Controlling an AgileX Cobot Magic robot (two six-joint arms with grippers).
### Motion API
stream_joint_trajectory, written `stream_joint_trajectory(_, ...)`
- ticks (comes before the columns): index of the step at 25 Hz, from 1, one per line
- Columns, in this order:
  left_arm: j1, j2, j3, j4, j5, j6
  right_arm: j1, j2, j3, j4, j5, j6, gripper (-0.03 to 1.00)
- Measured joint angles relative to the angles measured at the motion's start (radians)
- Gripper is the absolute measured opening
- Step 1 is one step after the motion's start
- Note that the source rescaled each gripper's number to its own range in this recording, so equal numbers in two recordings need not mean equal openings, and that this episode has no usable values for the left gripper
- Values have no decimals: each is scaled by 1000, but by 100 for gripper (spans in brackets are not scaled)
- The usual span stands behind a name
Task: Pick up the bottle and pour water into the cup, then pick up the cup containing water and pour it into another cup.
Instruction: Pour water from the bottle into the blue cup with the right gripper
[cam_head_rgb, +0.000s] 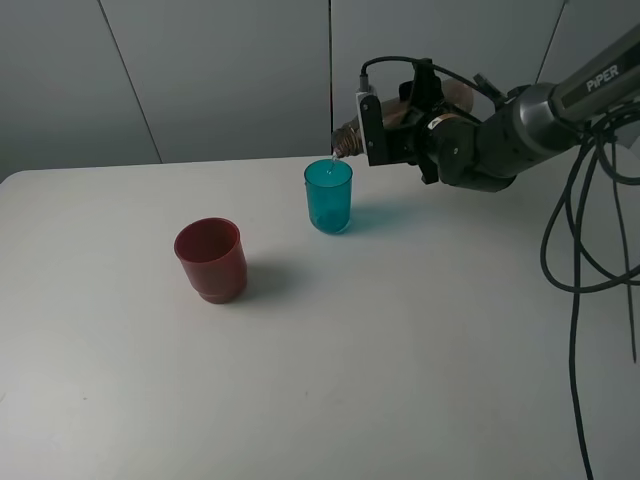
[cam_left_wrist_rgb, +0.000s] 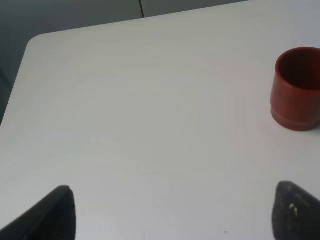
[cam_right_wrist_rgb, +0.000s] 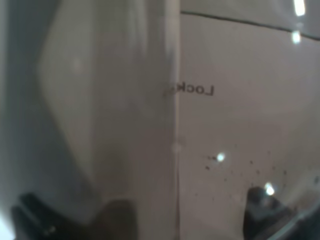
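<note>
My right gripper (cam_head_rgb: 392, 130) is shut on the bottle (cam_head_rgb: 347, 140), which lies tipped almost level with its threaded neck just above the rim of the teal cup (cam_head_rgb: 329, 196). A thin pale streak runs from the mouth into the cup. In the right wrist view the smoky bottle (cam_right_wrist_rgb: 125, 110) fills the frame between the dark fingertips (cam_right_wrist_rgb: 30, 215). The dark red cup (cam_head_rgb: 211, 259) stands upright left of and nearer than the teal one; the left wrist view shows this red cup (cam_left_wrist_rgb: 297, 87) too. The left gripper (cam_left_wrist_rgb: 175, 220) hovers open over bare table, away from the red cup.
The white table (cam_head_rgb: 400, 350) ends at a rounded far-left corner (cam_left_wrist_rgb: 35, 42) against a grey wall. Black cables (cam_head_rgb: 580, 250) hang from the right arm down the right side of the exterior view.
</note>
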Motion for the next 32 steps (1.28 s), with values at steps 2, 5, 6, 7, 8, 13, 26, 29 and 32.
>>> stream_joint_trajectory(2,0,0,0,0,0,0,0,0,-4,-4,0,-14,5)
stream_joint_trajectory(5,0,0,0,0,0,0,0,0,-10,-9,-1,-32,5)
stream_joint_trajectory(6,0,0,0,0,0,0,0,0,-14,-11,-1,-37,5)
stream_joint_trajectory(7,0,0,0,0,0,0,0,0,-15,-13,-3,-45,5)
stream_joint_trajectory(8,0,0,0,0,0,0,0,0,-16,-13,-6,-52,5)
stream_joint_trajectory(13,0,0,0,0,0,0,0,0,-16,-13,-12,-87,5)
stream_joint_trajectory(26,0,0,0,0,0,0,0,0,-16,-15,-33,-123,5)
stream_joint_trajectory(29,0,0,0,0,0,0,0,0,-16,-16,-33,-125,5)
stream_joint_trajectory(32,0,0,0,0,0,0,0,0,-18,-16,-35,-125,5)
